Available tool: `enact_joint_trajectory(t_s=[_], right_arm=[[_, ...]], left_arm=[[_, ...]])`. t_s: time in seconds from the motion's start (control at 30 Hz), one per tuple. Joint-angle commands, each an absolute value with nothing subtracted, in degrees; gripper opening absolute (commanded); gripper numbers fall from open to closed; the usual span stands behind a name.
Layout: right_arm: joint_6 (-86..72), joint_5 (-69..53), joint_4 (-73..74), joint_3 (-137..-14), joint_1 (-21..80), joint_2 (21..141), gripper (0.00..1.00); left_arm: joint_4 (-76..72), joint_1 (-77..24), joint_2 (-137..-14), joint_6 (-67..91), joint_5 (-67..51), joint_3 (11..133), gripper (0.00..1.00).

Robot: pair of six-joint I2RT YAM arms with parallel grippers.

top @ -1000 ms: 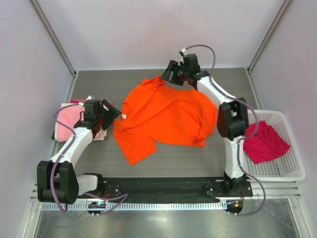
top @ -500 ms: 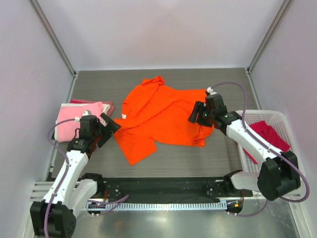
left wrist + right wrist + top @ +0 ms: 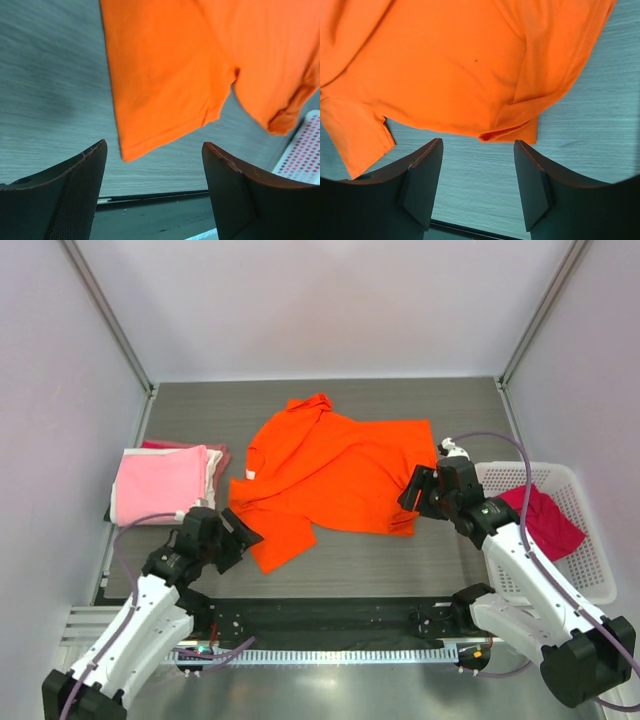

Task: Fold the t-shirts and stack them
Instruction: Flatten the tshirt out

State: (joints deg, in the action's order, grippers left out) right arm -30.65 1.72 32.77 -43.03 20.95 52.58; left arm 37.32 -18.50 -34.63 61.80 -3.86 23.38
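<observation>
Top external: the orange t-shirt lies spread but rumpled at the middle of the table, collar toward 9 o'clock and one sleeve trailing toward 7 o'clock. It looks light, limp and not slippery. It will likely sag and bunch from any single pinch, so two grips on opposite hems or shoulder seams seem the best way to take it. At 9 o'clock sits a folded pile with a light pink tee on top. At 4 o'clock the white basket holds one crumpled dark pink-red tee and nothing else that I can see. The left gripper hangs by the trailing sleeve, and the right gripper is at the shirt's 4 o'clock corner.

Left wrist: the left gripper has its jaws spread and empty above bare table. The sleeve hem of the orange t-shirt is just beyond them at 12 o'clock, and that double-stitched edge makes a firm hold. A bit of the basket shows at 4 o'clock.

Right wrist: the right gripper is also wide apart and holds nothing. The folded-under bottom corner of the orange t-shirt is just beyond its fingertips, a thicker spot that should pinch well.
</observation>
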Motion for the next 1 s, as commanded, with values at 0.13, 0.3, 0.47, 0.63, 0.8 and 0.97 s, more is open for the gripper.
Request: enact_joint_trajectory(t_s=[0.13,0.3,0.47,0.63,0.8,0.97], right_arm=[[-32.0,2.5,34.0,-42.6,21.1,54.0,0.64],[-32.3,3.1,33.8,-42.5,21.2,53.4,0.64],[-32.2,3.8,33.8,-42.5,21.2,53.0,0.65],[-32.2,4.0,33.8,-42.7,21.2,53.2,0.65],[-32.3,3.8,33.7,-42.7,21.2,52.9,0.65],[-32.5,3.5,33.8,-42.5,21.2,52.8,0.65]], left_arm=[[35.7,-30.8,-42.2,72.4,4.6,22.9,0.77],[31.7,-34.7,-44.6,79.0,8.3,20.0,0.66],[30.5,-38.3,-49.0,81.9,11.4,20.5,0.60],[27.6,-41.6,-53.0,83.0,10.2,20.8,0.47],[29.4,-44.8,-52.1,85.4,13.8,20.3,0.45],[30.8,-44.8,-49.7,86.7,14.1,19.5,0.40]])
